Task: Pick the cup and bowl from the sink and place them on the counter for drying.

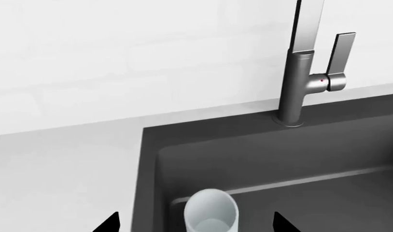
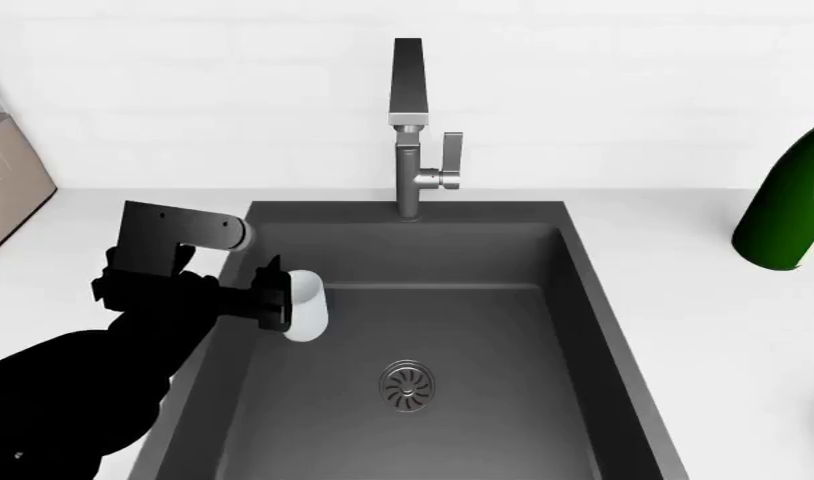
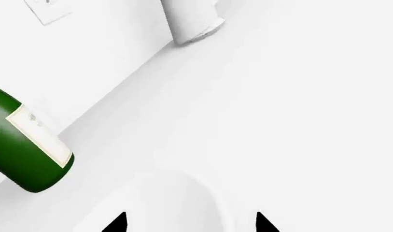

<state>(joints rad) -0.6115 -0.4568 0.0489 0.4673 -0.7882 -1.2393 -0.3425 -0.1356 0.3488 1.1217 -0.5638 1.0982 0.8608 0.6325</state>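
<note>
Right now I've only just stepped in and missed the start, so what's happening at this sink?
The left gripper has its fingers either side of the cup, which sits tilted over the sink's left side; whether it is gripped tight is unclear. The right gripper hovers over the bowl, already on the counter near a green bottle. So the bowl looks done and the cup is next.
</note>
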